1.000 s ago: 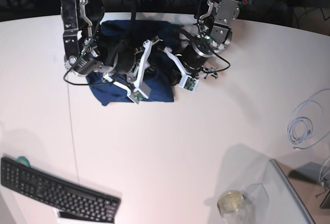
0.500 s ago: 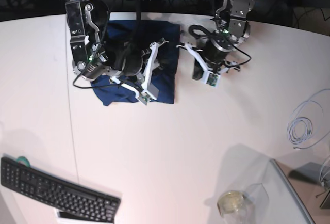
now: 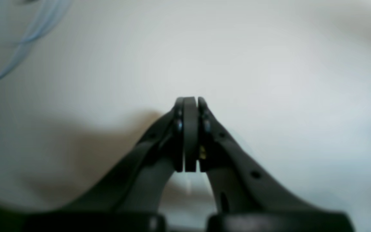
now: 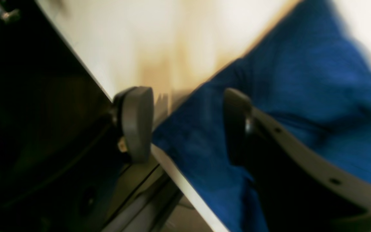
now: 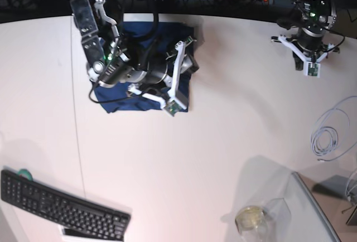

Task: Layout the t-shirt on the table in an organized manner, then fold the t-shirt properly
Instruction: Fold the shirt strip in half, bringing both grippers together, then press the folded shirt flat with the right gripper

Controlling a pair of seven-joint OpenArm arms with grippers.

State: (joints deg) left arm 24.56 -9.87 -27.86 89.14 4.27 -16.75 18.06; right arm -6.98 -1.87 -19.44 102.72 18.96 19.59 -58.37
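T-shirt (image 5: 146, 80) lies as a compact navy block at the far edge of the table (image 5: 195, 158), left of centre, partly hidden under the right arm. It looks already folded into a rough rectangle, its near edge a little uneven. Being soft knit, it should be light and limp, sagging wherever it is not supported, so a pinch at a corner or along a folded edge, through all layers, looks the safest hold.

Right gripper (image 4: 188, 125) hovers over the cloth with its jaws apart; the wrist view shows blue fabric lying between them at the table's rim, not clamped. Left gripper (image 3: 190, 133) has its jaws pressed together on nothing, over bare white surface near the far right edge.

Compared with a second ago, the left arm has swung away from the shirt toward the far right, and the right pincer has opened and let go of the fabric.
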